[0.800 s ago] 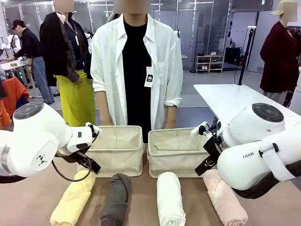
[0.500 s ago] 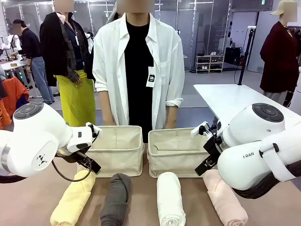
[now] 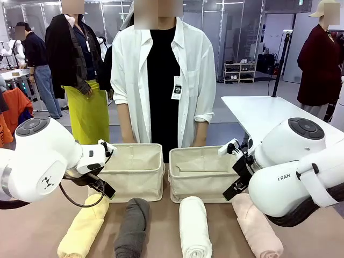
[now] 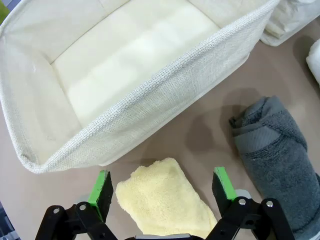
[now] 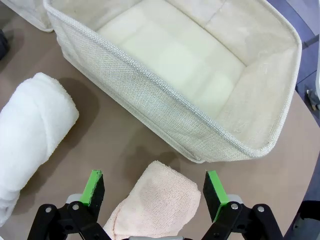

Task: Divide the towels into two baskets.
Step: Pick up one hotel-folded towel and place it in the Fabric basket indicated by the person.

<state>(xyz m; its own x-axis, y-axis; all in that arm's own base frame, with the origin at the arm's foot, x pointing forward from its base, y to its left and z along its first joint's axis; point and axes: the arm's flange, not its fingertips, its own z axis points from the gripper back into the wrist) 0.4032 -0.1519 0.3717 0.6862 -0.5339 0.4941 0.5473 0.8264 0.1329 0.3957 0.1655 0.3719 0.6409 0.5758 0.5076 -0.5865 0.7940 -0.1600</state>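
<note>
The left gripper (image 4: pixel 162 186) hangs with its fingers spread wide, one on each side of the near end of the yellow towel (image 4: pixel 160 197) at the bottom centre of the left wrist view. The pads have not closed on the cloth, so nothing is pinched. To the right of it lies the grey towel (image 4: pixel 280 150), apart on the brown table (image 4: pixel 200 135). Across the upper half of that view the left basket (image 4: pixel 150 107) stands with a bare floor.

The right gripper (image 5: pixel 154 186) is equally wide apart and also holds nothing. It is poised over the end of the pink towel (image 5: pixel 157 202) at the bottom centre of its own view. The white towel (image 5: pixel 35 120) lies at the left edge, and the right basket (image 5: pixel 150 100) runs across the top, likewise with nothing in it. A person (image 3: pixel 161 80) stands behind both baskets in the upper middle of the front view.

All four rolls lie on the table, so the job appears to be at its first pick. Next, each arm likely needs to lower until the fingers straddle its roll. It would then need to squeeze firmly enough that the soft cloth does not unroll, and lift it clear of the basket's limp near wall.
</note>
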